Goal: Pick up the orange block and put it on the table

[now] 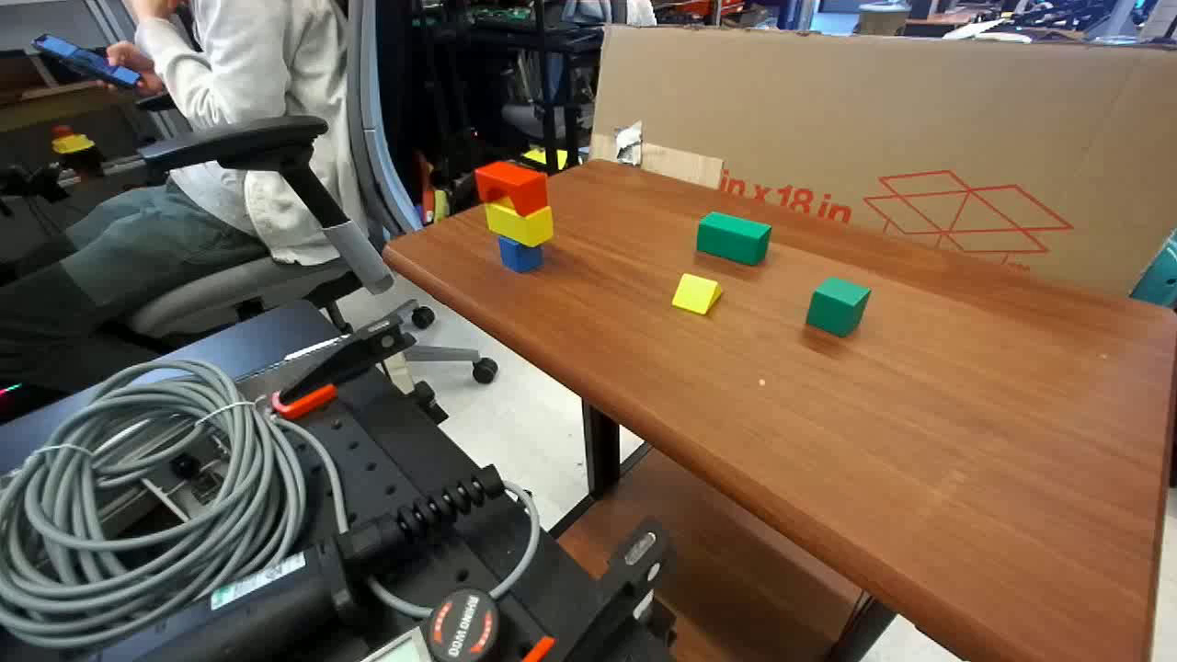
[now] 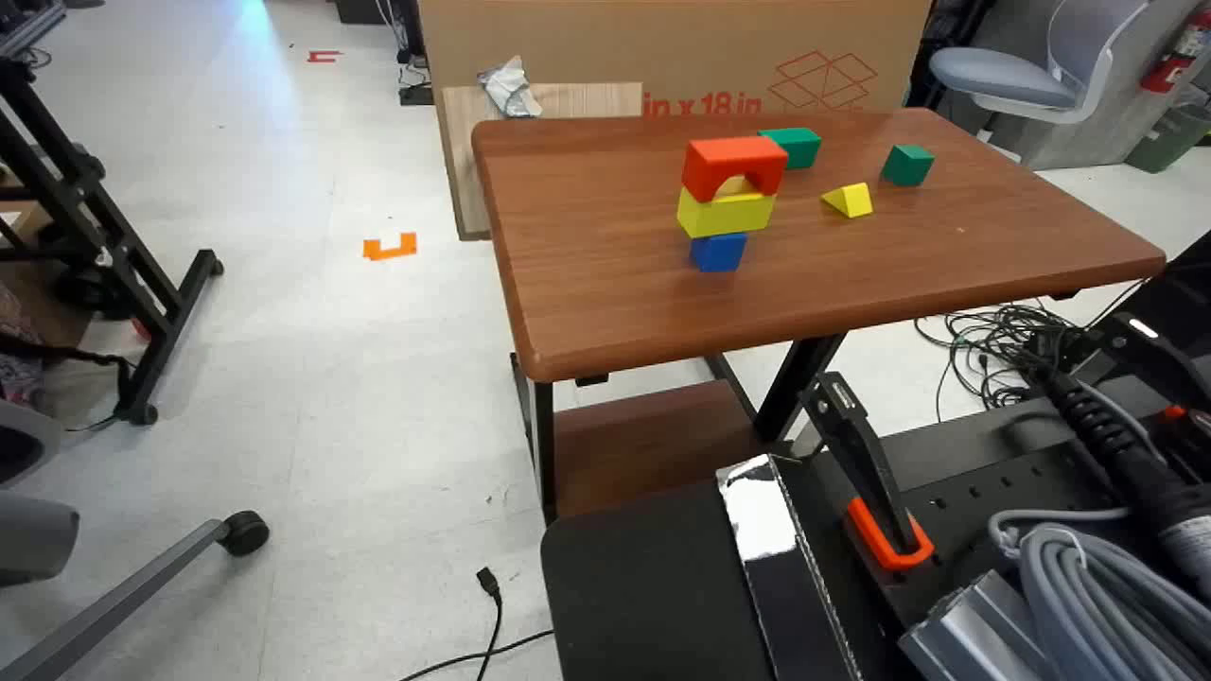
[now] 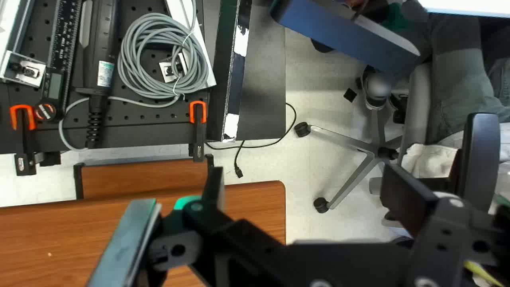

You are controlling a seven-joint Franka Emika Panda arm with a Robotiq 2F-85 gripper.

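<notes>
The orange block (image 1: 511,187) is an orange-red arch, also in an exterior view (image 2: 705,172). It sits on top of a stack, on a yellow block (image 2: 724,218) that rests on a smaller blue cube (image 2: 718,253). The stack stands upright near one end of the reddish-brown table (image 2: 605,284). My gripper (image 3: 306,179) shows only in the wrist view. It is open, its two fingers wide apart, with floor and a corner of the table seen between them and nothing held. The orange block does not show clearly in the wrist view.
Green blocks (image 1: 733,238) (image 1: 839,306) and a yellow wedge (image 1: 696,294) lie farther along the table. A large cardboard box (image 1: 874,119) stands behind it. A black bench (image 3: 151,135) with coiled grey cable (image 3: 135,52) and clamps lies alongside. A person sits in a chair (image 1: 276,147) nearby.
</notes>
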